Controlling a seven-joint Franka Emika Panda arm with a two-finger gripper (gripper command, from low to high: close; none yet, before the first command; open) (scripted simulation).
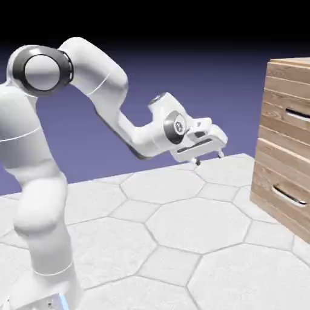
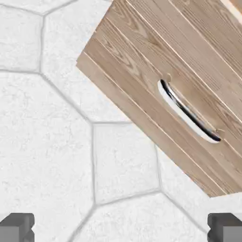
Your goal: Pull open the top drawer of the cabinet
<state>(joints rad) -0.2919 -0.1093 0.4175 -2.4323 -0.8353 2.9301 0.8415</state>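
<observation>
arm: white Franka Panda arm [image 1: 72, 115] rises along the left edge of the exterior frame, elbows over at upper left, forearm runs down-right to mid-frame.
claw: two-finger gripper [image 1: 207, 158] sits just right of centre in the exterior frame, fingers pointing down at a slant. In the hand view the two small grey finger tips [image 2: 17, 228] are in the bottom-left and bottom-right corners, so the jaws are spread wide with only floor between them. Pinching nothing.
cabinet: boxy light-brown wooden cabinet of horizontal planks [image 1: 284, 85] at the right edge of the exterior frame, partly cropped. In the hand view it fills the upper right, rotated diagonally.
top drawer: uppermost wood-plank drawer front [image 1: 290, 106] at upper right of the exterior frame, thin silver bar handle [image 1: 296, 114] cut off by the frame edge. Looks flush with the cabinet face, i.e. shut.
lower drawer: like plank front [image 1: 284, 181] at mid right, its silver bar handle [image 1: 289, 196] in full view. The handle in the hand view, right of centre, sits in the plank front nearest the floor, so likely this one.
gap: claw is well apart from the cabinet, to its left, at roughly the height between the two handles; no contact.
surface: white table with octagon-and-square tile pattern [image 1: 181, 224] across the lower exterior frame and most of the hand view.
backdrop: plain blue-violet, fading to black at top.
</observation>
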